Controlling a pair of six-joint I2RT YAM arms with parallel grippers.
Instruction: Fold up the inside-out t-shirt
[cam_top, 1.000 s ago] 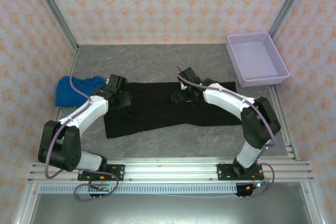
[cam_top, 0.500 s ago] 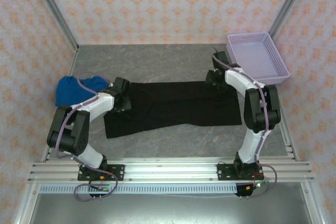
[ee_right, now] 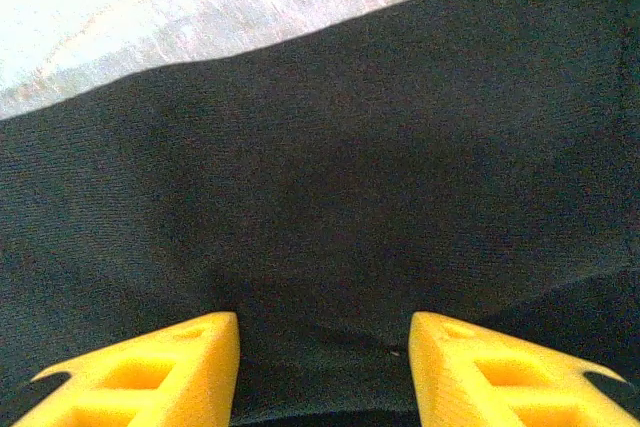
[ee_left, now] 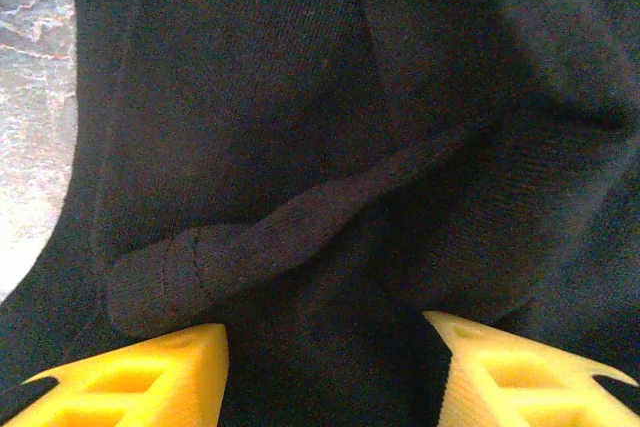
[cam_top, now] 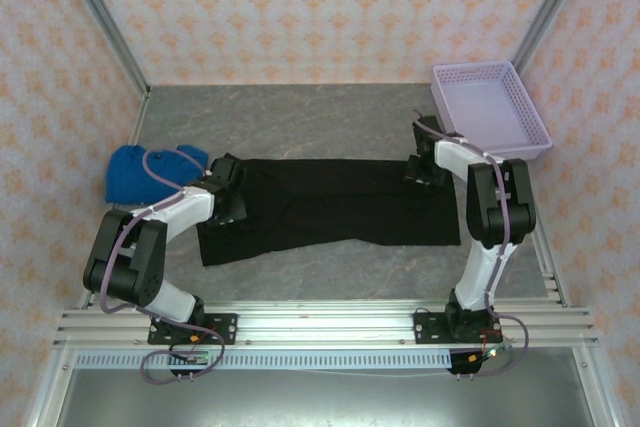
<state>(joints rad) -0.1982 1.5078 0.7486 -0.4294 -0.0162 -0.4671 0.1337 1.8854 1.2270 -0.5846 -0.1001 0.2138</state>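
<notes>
Inside-out black cloth t-shirt point(cam_top: 330, 202) lies spread in a long band across the grey marbled table point(cam_top: 290, 117). The left gripper point(ee_left: 325, 347) sits on its left end, jaws apart before a rolled hem point(ee_left: 300, 237). The right gripper point(ee_right: 325, 337) rests on its right end, jaws also apart over the cloth. A crumpled blue garment point(cam_top: 135, 172) lies near the shirt's left end.

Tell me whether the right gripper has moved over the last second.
Yes. The right gripper moved rightward along the black t-shirt, toward the purple basket.
</notes>
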